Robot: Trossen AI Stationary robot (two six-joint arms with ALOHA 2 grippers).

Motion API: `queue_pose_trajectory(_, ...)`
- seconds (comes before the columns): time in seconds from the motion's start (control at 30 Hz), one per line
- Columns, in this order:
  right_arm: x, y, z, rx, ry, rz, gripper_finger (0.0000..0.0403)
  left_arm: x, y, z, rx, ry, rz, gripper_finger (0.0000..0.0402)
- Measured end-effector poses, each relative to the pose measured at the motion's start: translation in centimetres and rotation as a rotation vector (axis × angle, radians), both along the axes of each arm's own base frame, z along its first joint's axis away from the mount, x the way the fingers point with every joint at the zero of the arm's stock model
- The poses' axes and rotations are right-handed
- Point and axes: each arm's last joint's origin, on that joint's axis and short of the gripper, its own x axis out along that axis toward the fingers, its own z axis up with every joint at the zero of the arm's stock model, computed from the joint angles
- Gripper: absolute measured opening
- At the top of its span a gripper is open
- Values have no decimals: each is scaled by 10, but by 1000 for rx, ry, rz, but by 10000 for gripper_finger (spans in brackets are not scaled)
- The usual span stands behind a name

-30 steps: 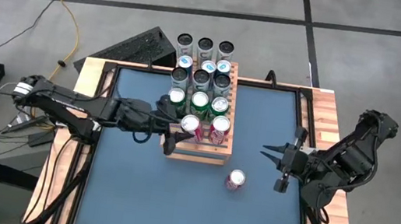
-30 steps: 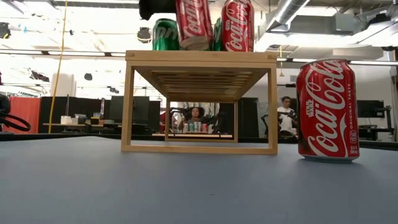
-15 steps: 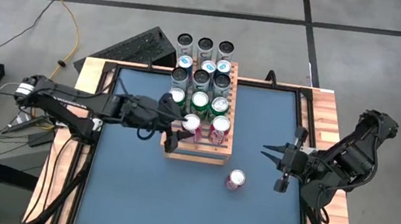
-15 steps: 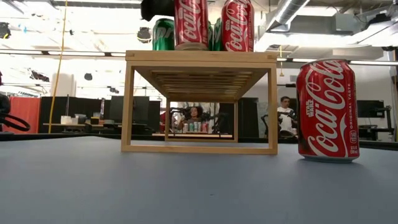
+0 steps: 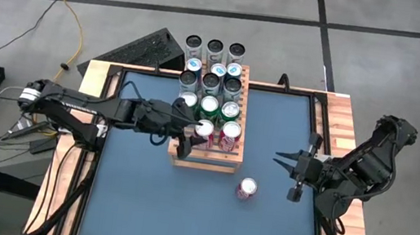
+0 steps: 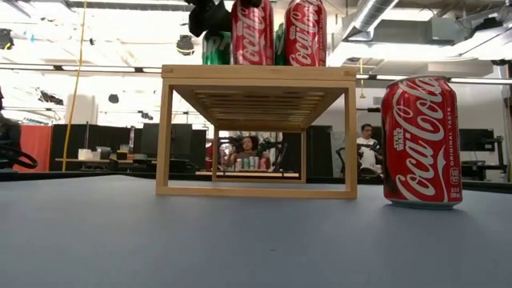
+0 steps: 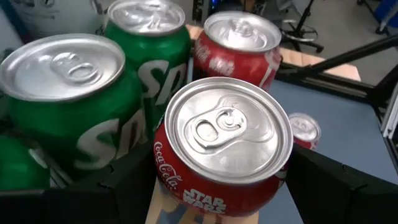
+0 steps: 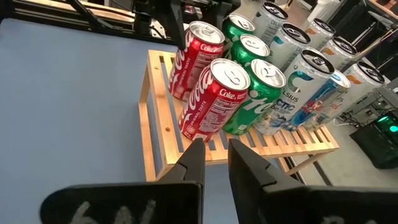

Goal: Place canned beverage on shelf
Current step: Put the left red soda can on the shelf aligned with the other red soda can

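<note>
Red cola can [image 7: 222, 146] between jaws, two green cans [image 7: 74, 99] beside

Robotics lab: workstations, exposed ceiling ducts [image 6: 376, 16]

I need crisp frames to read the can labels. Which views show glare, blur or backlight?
Low view: bright ceiling lights behind the shelf backlight it; the table's red can is sharp. Left wrist view: glare on the held can lid; the left claw is a dark blur. Right wrist view: labels legible.
</note>
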Motion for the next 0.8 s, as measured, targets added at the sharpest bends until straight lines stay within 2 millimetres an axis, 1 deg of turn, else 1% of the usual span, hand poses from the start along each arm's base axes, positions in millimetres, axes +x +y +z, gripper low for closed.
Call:
queue_pose_trajectory(0.13, 0, 0, 0, 0, 0, 0, 63, 5, 0, -3, -2, -1, -15, 288)
queue_pose_trajectory(0.37, 0, 0, 0, 0, 1, 0, 63, 4, -4, -2, 2, 0, -12, 292)
queue_pose_trajectory(0.57, 0, 0, 0, 0, 0, 0, 63, 4, -4, -1, -6, -5, 1, 314)
queue_pose_trajectory(0.8, 0, 0, 0, 0, 1, 1, 63, 6, -5, 4, 67, -38, -65, 334)
